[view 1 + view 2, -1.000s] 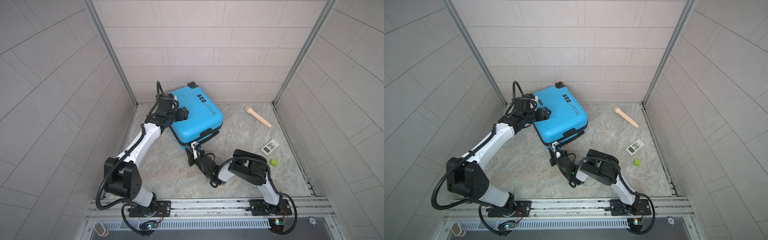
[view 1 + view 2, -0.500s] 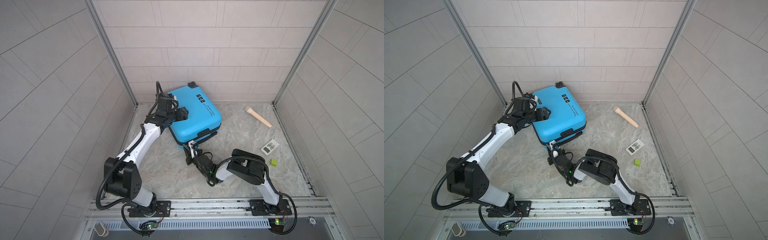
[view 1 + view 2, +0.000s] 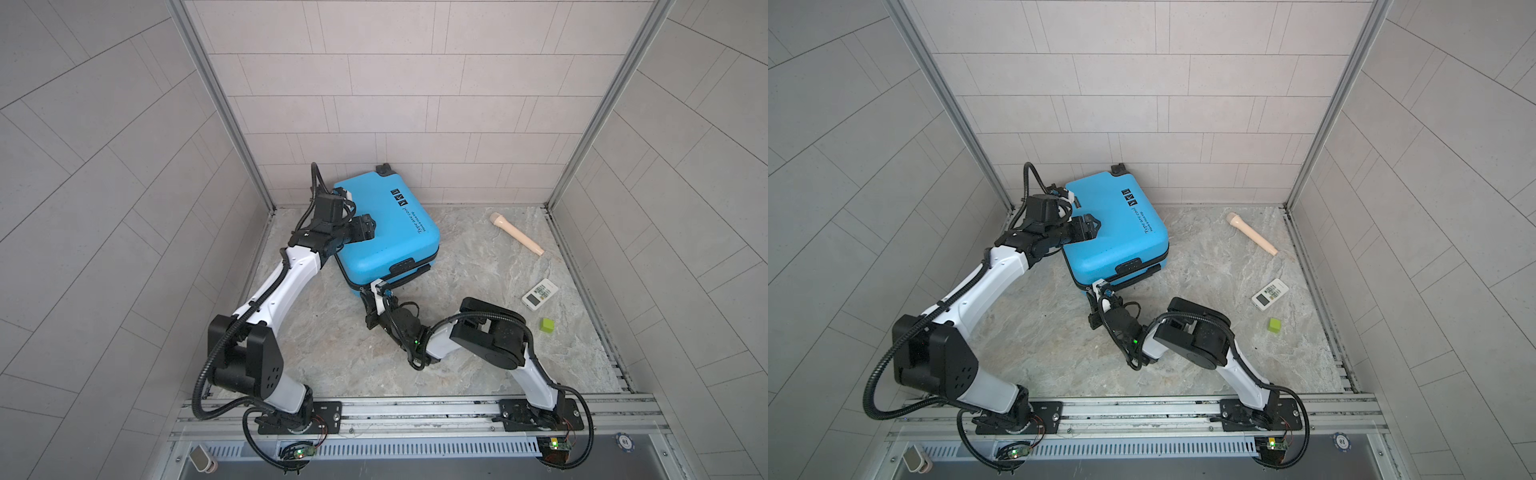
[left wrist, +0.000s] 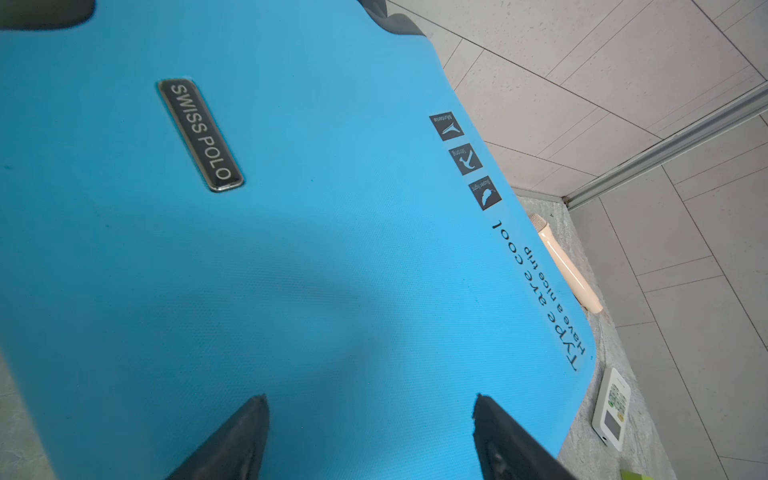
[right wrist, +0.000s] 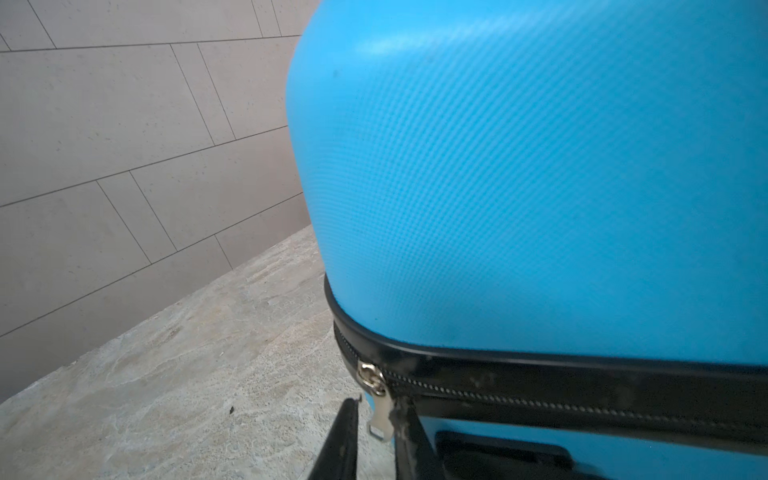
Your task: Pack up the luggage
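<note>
Grey tiled walls box in a marbled stone floor. I count one case, lid down, lying flat in the back corner. I also count one beige mic, one white remote and one green cube, all loose on the floor well away from both sets of fingers. Two arms work it.

My left gripper sits over the case's top face, fingers spread wide and released, with only blue shell between them. I cannot tell whether the tips touch it. My right gripper is low at the case's near corner, fingers set narrow with the zip pull hanging between them. A sliver of floor shows beside the tab, so I cannot tell if they truly pinch it.

Both top views give me the arms and the whole layout, but not the pull. Only the right wrist view shows the zip and its slider. Only the left wrist view shows a black SWISS POLO badge beyond the fingers. The three black icons appear there and in both top views.
</note>
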You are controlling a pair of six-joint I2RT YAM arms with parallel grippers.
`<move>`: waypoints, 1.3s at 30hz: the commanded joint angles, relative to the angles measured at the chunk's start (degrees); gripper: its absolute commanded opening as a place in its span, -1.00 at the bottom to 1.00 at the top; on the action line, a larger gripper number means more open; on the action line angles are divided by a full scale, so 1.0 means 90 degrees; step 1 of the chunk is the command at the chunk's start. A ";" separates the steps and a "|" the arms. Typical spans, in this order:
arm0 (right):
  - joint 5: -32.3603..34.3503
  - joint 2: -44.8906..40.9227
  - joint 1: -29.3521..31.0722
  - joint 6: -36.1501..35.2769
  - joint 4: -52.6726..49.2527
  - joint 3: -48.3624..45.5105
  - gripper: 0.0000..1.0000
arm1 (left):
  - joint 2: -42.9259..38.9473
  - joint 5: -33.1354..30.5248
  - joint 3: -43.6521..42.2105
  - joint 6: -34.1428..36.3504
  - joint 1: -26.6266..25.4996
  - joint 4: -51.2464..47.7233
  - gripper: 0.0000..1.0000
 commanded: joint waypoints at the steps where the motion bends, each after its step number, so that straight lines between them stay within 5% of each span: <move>1: 0.0035 0.0119 0.0000 0.0146 0.0115 0.0220 -0.58 | 0.0033 0.0061 -0.0204 0.0019 0.0037 -0.0461 0.67; 18: 0.0226 0.0424 0.0027 0.0698 0.0208 0.0509 -0.58 | -0.0036 0.0111 -0.0275 0.0039 0.0068 -0.0461 0.67; 24: 0.0802 0.0481 0.0073 0.1212 0.0177 0.0580 -0.37 | -0.0041 0.0106 -0.0283 0.0028 0.0076 -0.0452 0.67; 39: 0.2080 0.0483 0.0097 0.1888 0.0046 0.0883 -0.47 | -0.0089 0.0132 -0.0340 -0.0020 0.0079 -0.0422 0.67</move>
